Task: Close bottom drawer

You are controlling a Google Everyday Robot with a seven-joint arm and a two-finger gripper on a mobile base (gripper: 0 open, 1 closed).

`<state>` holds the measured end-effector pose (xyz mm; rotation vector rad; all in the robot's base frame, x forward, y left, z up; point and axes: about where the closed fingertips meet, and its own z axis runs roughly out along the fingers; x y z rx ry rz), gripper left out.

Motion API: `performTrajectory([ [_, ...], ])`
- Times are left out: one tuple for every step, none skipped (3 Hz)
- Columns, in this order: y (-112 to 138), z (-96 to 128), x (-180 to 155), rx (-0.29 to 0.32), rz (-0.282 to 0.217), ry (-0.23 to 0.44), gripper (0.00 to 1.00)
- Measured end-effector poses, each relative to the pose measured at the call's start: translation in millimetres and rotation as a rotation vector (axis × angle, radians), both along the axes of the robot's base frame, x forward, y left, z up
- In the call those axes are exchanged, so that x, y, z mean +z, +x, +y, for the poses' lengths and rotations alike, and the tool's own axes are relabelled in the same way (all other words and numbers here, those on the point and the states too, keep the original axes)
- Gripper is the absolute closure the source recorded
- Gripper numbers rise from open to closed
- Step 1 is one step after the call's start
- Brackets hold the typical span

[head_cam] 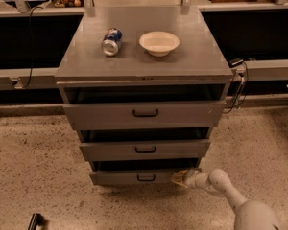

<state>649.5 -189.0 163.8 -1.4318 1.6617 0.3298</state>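
Observation:
The bottom drawer (129,176) is the lowest of three grey drawers in the grey cabinet (144,63). Its low flat front carries a small black pull handle (146,178) and stands out only a little, with a narrow dark gap above it. My gripper (178,178) is at the right end of the drawer front, its yellowish tip against it. My white arm (230,195) comes in from the lower right.
The middle drawer (145,149) and the wider top drawer (145,113) are both slightly open. A tipped blue can (111,41) and a white bowl (159,42) lie on the cabinet top. A cable (237,87) hangs at the cabinet's right. A dark object (36,221) lies on the speckled floor.

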Motion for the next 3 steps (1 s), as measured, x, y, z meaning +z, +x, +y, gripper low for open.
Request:
performTrajectory([
  [20,-3,5,0.003,-0.024,0.005,1.00],
  [21,-6,19,0.016,-0.068,0.003,1.00],
  [-27,8,17,0.061,0.002,0.059,1.00],
])
